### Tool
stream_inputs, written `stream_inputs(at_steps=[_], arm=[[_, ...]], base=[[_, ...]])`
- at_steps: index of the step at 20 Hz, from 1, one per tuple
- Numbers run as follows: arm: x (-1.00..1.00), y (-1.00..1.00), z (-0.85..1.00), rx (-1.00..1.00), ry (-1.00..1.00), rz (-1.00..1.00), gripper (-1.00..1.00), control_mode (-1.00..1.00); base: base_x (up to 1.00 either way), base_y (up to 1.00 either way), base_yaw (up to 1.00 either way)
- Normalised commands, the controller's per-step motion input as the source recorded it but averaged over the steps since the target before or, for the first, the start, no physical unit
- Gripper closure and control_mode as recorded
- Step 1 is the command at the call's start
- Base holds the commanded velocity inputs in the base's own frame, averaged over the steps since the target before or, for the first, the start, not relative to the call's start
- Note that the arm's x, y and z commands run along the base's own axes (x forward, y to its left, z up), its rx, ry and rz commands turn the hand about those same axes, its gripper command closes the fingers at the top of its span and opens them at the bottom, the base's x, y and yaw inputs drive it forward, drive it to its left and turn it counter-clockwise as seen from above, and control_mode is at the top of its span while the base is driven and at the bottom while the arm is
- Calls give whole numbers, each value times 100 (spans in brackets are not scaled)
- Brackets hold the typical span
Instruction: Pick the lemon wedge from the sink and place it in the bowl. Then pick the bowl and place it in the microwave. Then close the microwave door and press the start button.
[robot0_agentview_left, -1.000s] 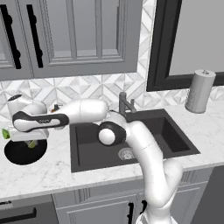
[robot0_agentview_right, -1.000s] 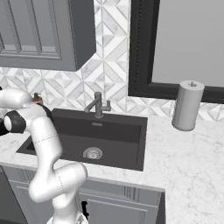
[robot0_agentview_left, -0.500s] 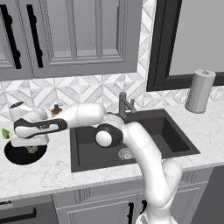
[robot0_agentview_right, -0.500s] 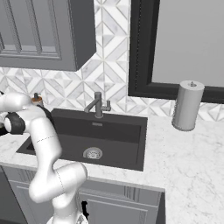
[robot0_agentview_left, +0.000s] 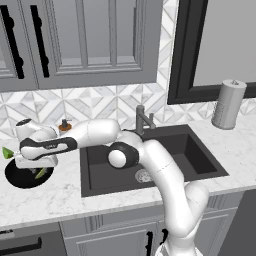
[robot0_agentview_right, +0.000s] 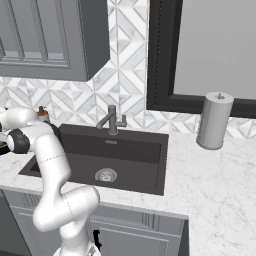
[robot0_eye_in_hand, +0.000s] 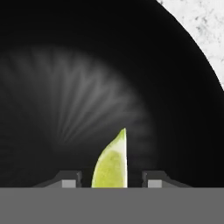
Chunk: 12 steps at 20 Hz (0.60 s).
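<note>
- One wedge (robot0_eye_in_hand: 111, 162) between the two finger tips (robot0_eye_in_hand: 69, 180), straight ahead of the hand, over the black inside of the bowl (robot0_eye_in_hand: 65, 87).
- Long axis of wedge: across the hand's line of sight, point away from the fingers, thick end at the tips.
- Gaps visible on both sides of wedge in hand view; tips apart and not pressing on it. Judged: jaws parted, wedge let go or about to drop; contact with bowl floor not resolvable.
- Gripper (robot0_agentview_left: 36, 165) low over bowl (robot0_agentview_left: 20, 176) on the counter (robot0_agentview_left: 60, 195) left of the sink (robot0_agentview_left: 165, 155); a pale sliver at the bowl's near-right rim in left base view, likely the same wedge.
- One arm only, so no choice of nearer hand.
- Sink in right base view (robot0_agentview_right: 125, 160): basin bare but for the drain (robot0_agentview_right: 106, 175); no wedge left there.
- Counts: one bowl; one lemon wedge; one brighter green wedge (robot0_agentview_left: 6, 153) on the counter just beyond the bowl's left edge; one small brown round item (robot0_agentview_left: 64, 126) by the backsplash; one faucet (robot0_agentview_left: 142, 120); one paper-towel roll (robot0_agentview_left: 228, 104).
- Judged stage: first step all but done. Next move turns on the bowl rim, close under the fingers; needs a lift clear of the wedge, then a regrip at the rim.
</note>
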Motion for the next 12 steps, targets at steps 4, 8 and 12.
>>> stream_inputs(at_steps=[4,8,12], arm=[[13,-1,0,0,0,0,-100,-100],[-4,-1,6,1,0,0,-100,-100],[-30,-14,35,6,-5,0,-100,-100]], base=[[0,0,0],[0,0,0],[0,0,0]])
